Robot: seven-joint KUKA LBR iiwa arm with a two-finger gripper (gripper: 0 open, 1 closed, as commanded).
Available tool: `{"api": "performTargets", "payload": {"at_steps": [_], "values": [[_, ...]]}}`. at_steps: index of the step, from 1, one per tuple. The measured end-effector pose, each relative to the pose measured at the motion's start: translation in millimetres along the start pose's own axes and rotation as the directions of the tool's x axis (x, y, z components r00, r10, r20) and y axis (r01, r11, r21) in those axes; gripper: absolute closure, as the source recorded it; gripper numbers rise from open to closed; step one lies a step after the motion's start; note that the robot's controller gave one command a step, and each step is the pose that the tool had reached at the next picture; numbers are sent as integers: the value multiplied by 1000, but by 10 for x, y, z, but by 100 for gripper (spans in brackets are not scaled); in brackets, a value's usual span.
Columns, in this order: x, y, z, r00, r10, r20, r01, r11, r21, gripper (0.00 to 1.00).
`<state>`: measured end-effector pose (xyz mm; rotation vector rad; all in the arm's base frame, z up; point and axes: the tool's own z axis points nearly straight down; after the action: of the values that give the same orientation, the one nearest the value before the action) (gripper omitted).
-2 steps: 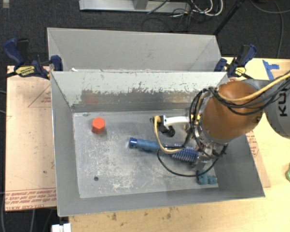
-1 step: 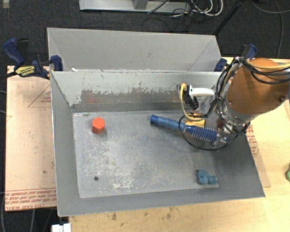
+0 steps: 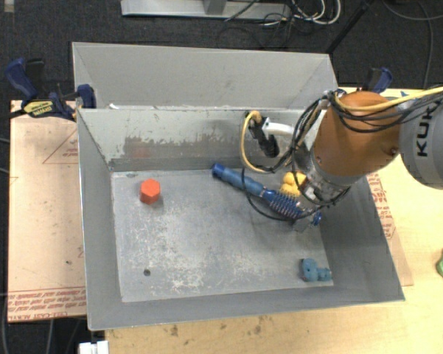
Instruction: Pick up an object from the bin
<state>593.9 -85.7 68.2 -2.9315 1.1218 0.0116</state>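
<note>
At the bin's right side: the gripper (image 3: pixel 307 218) is low over the floor, under the arm's orange wrist cover (image 3: pixel 350 135), which reaches in from the right.
Bin: grey metal bin (image 3: pixel 96 198) with sloped walls and a scuffed flat floor.
Jaw state: cannot be told; the wrist cover and cables hide the tip of the tool from above.
Nearest thing: a blue brush (image 3: pixel 259 191), lying flat on the floor in the rear right part of the bin.
Brush attitude: slanted, handle end toward the rear wall near the middle, bristle end toward the right and directly beside the gripper.
Contact with brush: the bristle end meets the gripper's outline; whether the brush is pinched cannot be told.
Second nearby thing: a yellow object (image 3: pixel 292 182), just behind the bristle end and partly hidden under the wrist; its kind cannot be made out.
Cables: a yellow and black cable loop (image 3: pixel 252 135) hangs from the wrist above the brush handle, against the rear wall.
Left part of floor: one orange hexagonal block (image 3: pixel 150 191), alone, well apart from the gripper.
Front right corner: a small blue plastic piece (image 3: pixel 315 271), near the front wall, apart from the gripper and the brush.
</note>
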Motion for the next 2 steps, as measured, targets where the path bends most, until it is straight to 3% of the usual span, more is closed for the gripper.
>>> {"api": "performTargets", "payload": {"at_steps": [1,2], "values": [[-133,-723,-133,973,-232,-3,232,973,2,100],[-132,-682,-121,975,-224,7,224,975,-6,0]]}}
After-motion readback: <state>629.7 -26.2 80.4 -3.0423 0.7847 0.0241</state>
